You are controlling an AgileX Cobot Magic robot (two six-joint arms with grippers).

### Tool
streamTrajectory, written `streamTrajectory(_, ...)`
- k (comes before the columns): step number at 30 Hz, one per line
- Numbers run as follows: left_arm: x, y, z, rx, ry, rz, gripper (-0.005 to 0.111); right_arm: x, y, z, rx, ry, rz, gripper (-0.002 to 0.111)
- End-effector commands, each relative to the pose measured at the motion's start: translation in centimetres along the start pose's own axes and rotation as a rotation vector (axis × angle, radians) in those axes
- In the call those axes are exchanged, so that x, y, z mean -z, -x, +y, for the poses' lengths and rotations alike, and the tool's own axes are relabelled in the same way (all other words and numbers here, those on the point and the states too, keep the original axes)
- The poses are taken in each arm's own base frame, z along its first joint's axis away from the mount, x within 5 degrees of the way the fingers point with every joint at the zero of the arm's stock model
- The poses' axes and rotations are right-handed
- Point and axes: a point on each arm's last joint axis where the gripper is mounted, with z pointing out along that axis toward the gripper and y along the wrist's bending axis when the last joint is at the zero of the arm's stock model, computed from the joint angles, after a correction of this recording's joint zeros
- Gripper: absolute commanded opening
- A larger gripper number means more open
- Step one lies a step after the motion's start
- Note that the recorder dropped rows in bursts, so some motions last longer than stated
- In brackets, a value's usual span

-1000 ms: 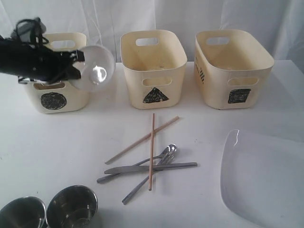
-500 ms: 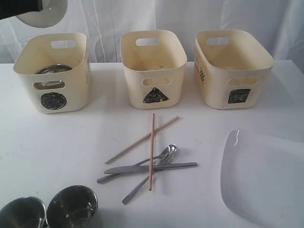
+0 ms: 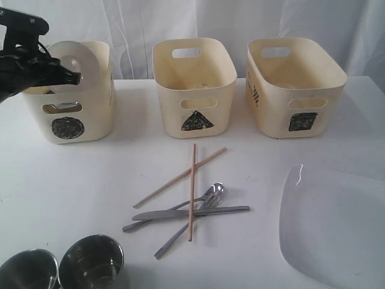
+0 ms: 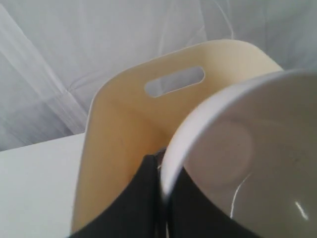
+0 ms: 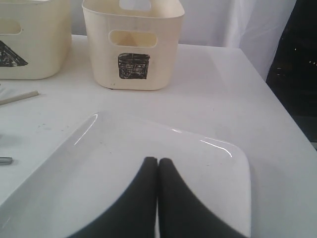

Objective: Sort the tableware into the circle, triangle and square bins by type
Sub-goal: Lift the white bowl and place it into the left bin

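My left gripper [image 3: 73, 76] [image 4: 162, 166] is shut on the rim of the small white bowl [image 3: 63, 51] [image 4: 247, 158], holding it tilted at the mouth of the circle bin [image 3: 90, 123] [image 4: 124, 129]. The triangle bin [image 3: 195, 84] and square bin [image 3: 295, 84] stand to its right. Two chopsticks [image 3: 193, 180], a knife [image 3: 192, 213], a spoon and a fork lie crossed mid-table. Two steel bowls [image 3: 90, 262] sit at the front left. My right gripper [image 5: 157, 161] is shut and empty, well above the table, facing out over the white plate [image 5: 99, 168] [image 3: 337, 229]; the exterior view does not show it.
A white curtain hangs behind the bins. The table's right edge [image 5: 292, 124] runs close beside the plate, with a dark drop beyond it.
The left arm lifted the white bowl up above the circle bin, then came down again; the bowl now tilts at the bin's mouth. The right gripper has not moved.
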Motion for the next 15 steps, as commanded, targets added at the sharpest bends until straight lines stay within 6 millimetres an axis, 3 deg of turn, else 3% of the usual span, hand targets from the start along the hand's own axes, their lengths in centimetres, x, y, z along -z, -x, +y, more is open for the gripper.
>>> streamTrajectory(1, 0.2, 0.2, -0.1, 0.007, -0.010, 0.004, 0.025, 0.0, 0.0, 0.0, 0.002, -0.002, -0.007, 0.000)
streamTrajectory(5, 0.1, 0.9, 0.0, 0.012, -0.008, -0.016, 0.055, 0.0, 0.0, 0.0, 0.002, -0.002, -0.007, 0.000)
streamTrajectory(7, 0.1, 1.1, 0.0, 0.015, -0.022, -0.012, 0.064, 0.0, 0.0, 0.0, 0.002, -0.002, -0.007, 0.000)
streamTrajectory(11, 1.1, 1.8, -0.3, -0.004, -0.095, 0.020, 0.067, 0.0, 0.0, 0.0, 0.002, -0.002, -0.007, 0.000)
streamTrajectory(15, 3.8, 4.6, 0.3, 0.000, -0.153, -0.016, 0.067, 0.0, 0.0, 0.0, -0.001, -0.001, -0.007, 0.000)
